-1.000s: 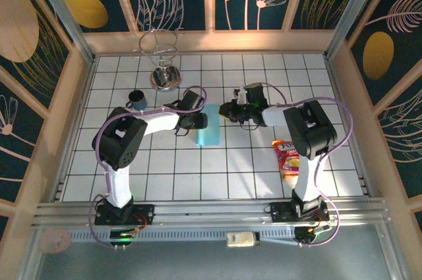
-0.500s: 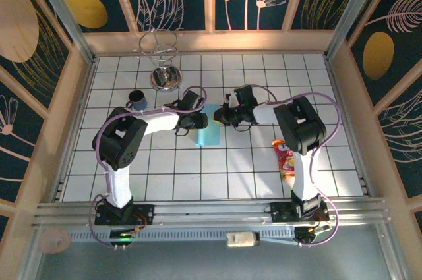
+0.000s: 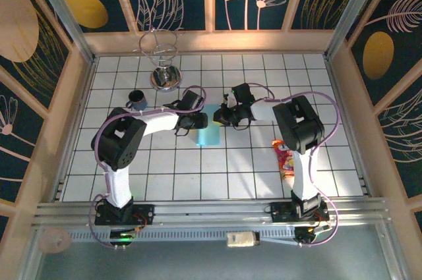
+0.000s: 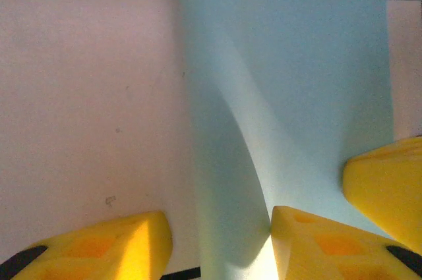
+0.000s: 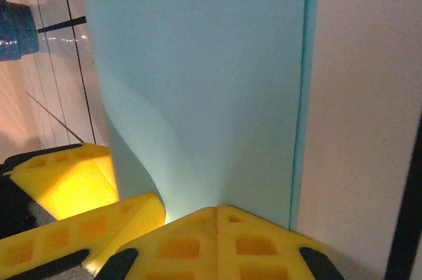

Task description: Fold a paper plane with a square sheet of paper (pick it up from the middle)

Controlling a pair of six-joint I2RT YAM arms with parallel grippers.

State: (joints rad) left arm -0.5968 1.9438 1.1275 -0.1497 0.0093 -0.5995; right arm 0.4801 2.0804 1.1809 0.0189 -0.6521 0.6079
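The white tiled counter [image 3: 330,95] fills the floor of the walled cell. The left arm [image 3: 122,141] and the right arm [image 3: 300,128] reach from the near edge towards its middle, and their ends meet there.

At the far edge, left of centre, stands a wire stand [image 3: 161,49] on a shiny round base.

The sheet [image 3: 210,134] lies flat near the middle of the counter, between the two arm ends. It is light blue and folded into a narrow upright rectangle, two layers thick. In the wrist views the upper layer bows up off the lower one in a soft curve.

An orange-red packet [image 3: 285,156] lies right of the sheet, well apart from it and partly under the right arm. A dark blue cup [image 3: 137,100] sits left of the sheet, near the stand.

The left tool [image 3: 198,120] is at the sheet's left side. Seen from its own wrist [image 4: 217,227], it stands about half wide. One finger [image 4: 99,250] is over bare tile and the other [image 4: 330,247] is on the paper, so the sheet's long edge runs between them.

The right tool [image 3: 221,116] is at the sheet's far right part. Its yellow pads are pressed together [image 5: 217,217] right at the paper's edge. I cannot tell whether any paper is pinched between them. One of its fingers [image 4: 389,188] rests on the sheet just beside the left tool.
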